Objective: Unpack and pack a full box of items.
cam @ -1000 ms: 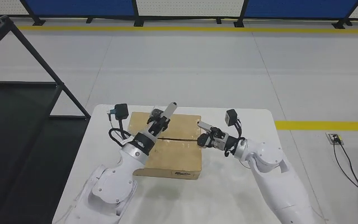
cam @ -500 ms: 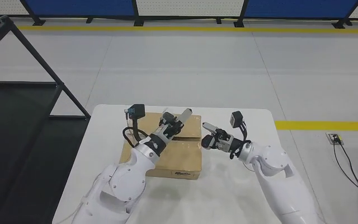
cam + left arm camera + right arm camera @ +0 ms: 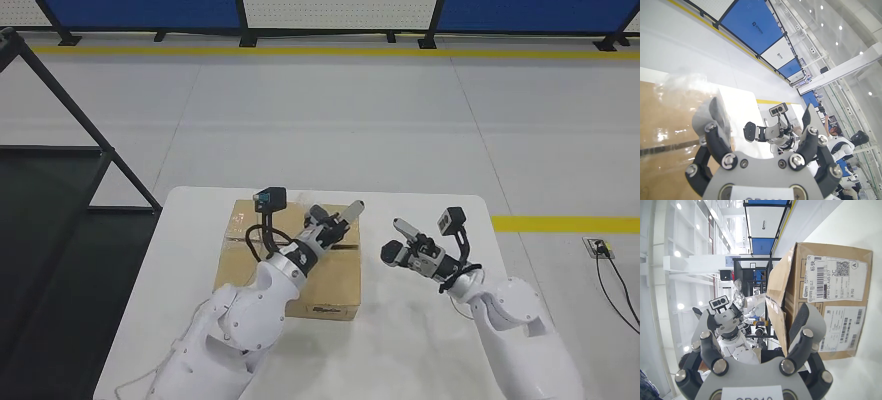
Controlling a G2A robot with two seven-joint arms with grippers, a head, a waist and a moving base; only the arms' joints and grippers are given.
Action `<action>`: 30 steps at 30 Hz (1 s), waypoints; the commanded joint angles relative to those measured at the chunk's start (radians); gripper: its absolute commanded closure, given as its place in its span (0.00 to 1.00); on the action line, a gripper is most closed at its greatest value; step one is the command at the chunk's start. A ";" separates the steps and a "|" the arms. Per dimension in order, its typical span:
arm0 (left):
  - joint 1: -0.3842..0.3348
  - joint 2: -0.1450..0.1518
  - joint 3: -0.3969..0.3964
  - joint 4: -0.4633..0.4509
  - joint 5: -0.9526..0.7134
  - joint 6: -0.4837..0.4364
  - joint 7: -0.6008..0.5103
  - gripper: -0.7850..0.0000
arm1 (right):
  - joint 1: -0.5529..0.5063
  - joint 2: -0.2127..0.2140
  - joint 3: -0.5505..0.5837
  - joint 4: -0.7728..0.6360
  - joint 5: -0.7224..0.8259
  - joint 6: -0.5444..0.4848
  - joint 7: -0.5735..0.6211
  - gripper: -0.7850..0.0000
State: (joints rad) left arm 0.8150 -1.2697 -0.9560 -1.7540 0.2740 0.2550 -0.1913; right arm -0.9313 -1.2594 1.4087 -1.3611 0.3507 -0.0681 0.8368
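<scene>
A brown cardboard box (image 3: 290,275) sits on the white table (image 3: 420,330), its top flaps closed along a dark seam. My left gripper (image 3: 338,213) hovers over the box's right edge, open; a crumpled strip of clear tape (image 3: 687,85) clings to one of its fingers (image 3: 715,113) and trails over the box top (image 3: 668,117). My right gripper (image 3: 392,240) stands open to the right of the box, apart from it. In the right wrist view, the box's end wall (image 3: 831,250) carries shipping labels (image 3: 834,279), and the top flaps (image 3: 776,294) gape slightly at the seam.
The table has free room in front of and to the right of the box. A black metal frame (image 3: 70,110) stands off the table's left side. The floor beyond shows a yellow line (image 3: 560,222).
My left gripper has swept rightward along the box top to its right edge. My right gripper has backed away to the right, off the box.
</scene>
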 commanded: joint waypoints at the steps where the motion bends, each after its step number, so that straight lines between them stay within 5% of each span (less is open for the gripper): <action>1: -0.008 -0.006 0.013 0.011 0.004 0.002 0.000 0.00 | -0.016 0.003 0.015 -0.008 0.010 -0.007 -0.002 0.00; 30: -0.081 -0.089 0.128 0.140 0.058 0.015 0.004 0.00 | -0.139 0.035 0.095 -0.067 0.076 -0.068 -0.013 0.00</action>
State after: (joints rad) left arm 0.7364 -1.3565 -0.8307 -1.6171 0.3295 0.2700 -0.1897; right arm -1.0677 -1.2250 1.5026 -1.4267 0.4252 -0.1341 0.8232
